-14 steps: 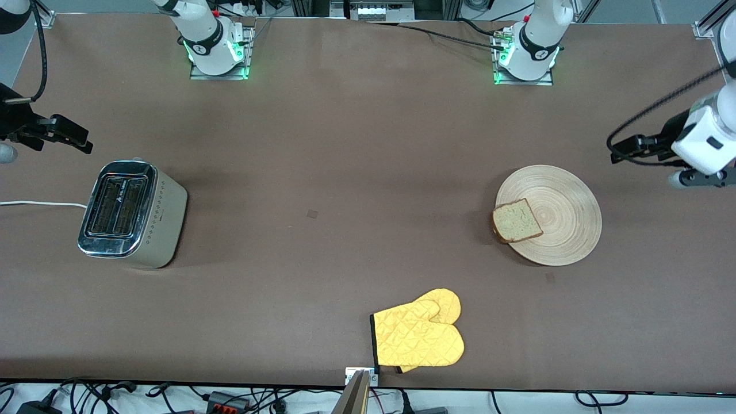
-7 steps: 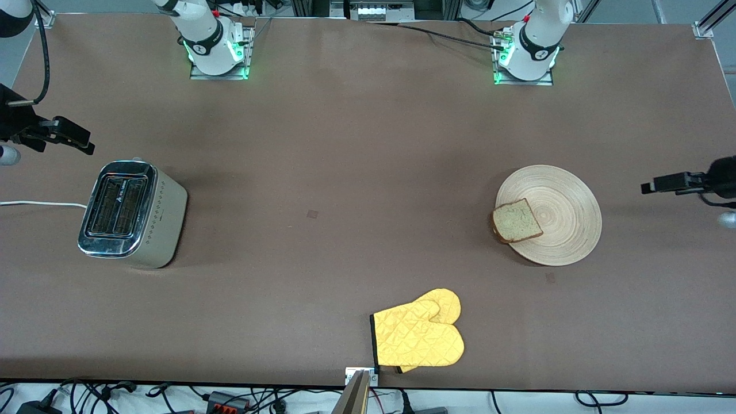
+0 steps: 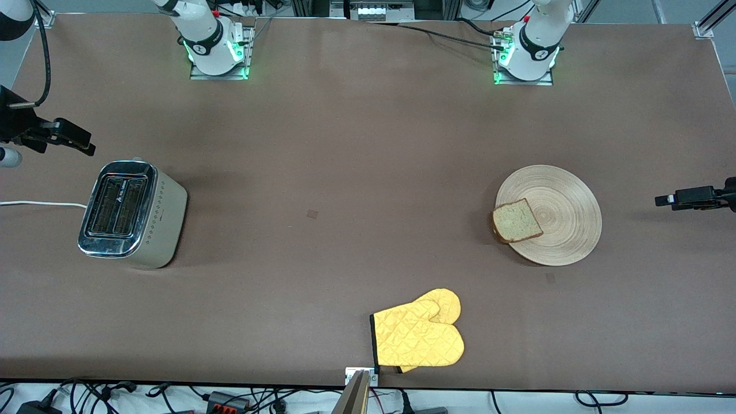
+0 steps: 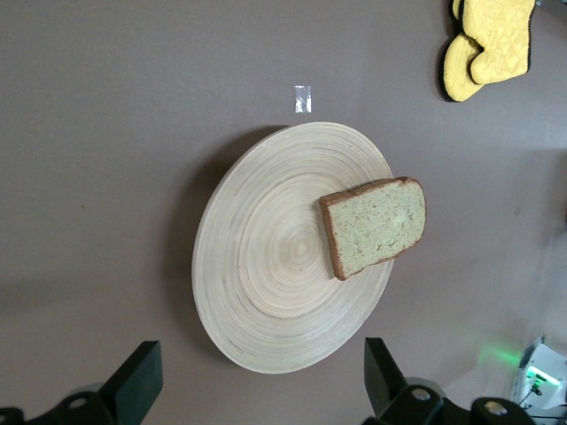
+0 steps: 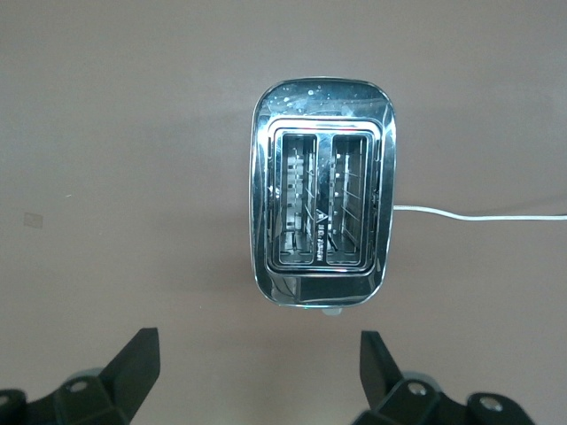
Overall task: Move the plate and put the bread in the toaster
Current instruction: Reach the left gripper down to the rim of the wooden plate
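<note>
The light-wood plate (image 3: 560,215) lies toward the left arm's end of the table. The bread (image 3: 516,221) lies flat on its rim at the side toward the right arm, overhanging a little. The left wrist view shows the plate (image 4: 266,266) and the bread (image 4: 374,226) too. My left gripper (image 4: 261,354) is open and empty over bare table beside the plate; part of that hand (image 3: 696,198) shows at the table's end. The toaster (image 3: 129,213) stands toward the right arm's end, slots empty (image 5: 321,190). My right gripper (image 5: 258,341) is open and empty over the table beside the toaster.
A yellow oven mitt (image 3: 418,336) lies near the table's front edge, nearer to the front camera than the plate; it also shows in the left wrist view (image 4: 487,40). The toaster's white cord (image 3: 34,203) runs off the right arm's end of the table.
My left hand has swung outward toward the left arm's end of the table and lower in the front view. The right arm has barely moved. Plate, bread and toaster are unmoved.
</note>
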`<move>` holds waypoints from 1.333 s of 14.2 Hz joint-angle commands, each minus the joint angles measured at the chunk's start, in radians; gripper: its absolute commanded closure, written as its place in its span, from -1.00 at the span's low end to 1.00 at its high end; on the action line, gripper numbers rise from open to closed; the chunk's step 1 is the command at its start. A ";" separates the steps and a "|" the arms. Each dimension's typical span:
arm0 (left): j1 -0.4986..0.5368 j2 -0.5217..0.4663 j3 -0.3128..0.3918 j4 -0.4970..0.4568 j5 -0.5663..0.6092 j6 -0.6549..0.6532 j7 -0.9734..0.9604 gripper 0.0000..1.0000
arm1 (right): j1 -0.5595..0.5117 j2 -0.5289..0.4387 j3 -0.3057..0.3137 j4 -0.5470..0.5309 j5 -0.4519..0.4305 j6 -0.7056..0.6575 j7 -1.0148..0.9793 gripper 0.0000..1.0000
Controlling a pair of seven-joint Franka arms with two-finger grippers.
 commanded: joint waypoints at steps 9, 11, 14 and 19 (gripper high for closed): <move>0.055 0.295 -0.021 0.025 -0.208 -0.019 0.153 -1.00 | -0.002 -0.007 0.002 -0.004 -0.013 -0.022 -0.011 -1.00; 0.050 0.298 -0.023 0.003 -0.210 -0.012 0.152 -0.98 | -0.002 -0.011 0.003 -0.006 -0.013 -0.021 -0.010 -1.00; 0.030 0.296 -0.023 -0.021 -0.208 0.035 0.158 -0.93 | -0.002 -0.017 0.002 -0.011 -0.005 -0.021 -0.010 -1.00; 0.005 0.296 -0.023 -0.050 -0.199 0.078 0.254 -0.79 | -0.002 -0.021 0.002 -0.027 -0.008 -0.005 -0.010 -1.00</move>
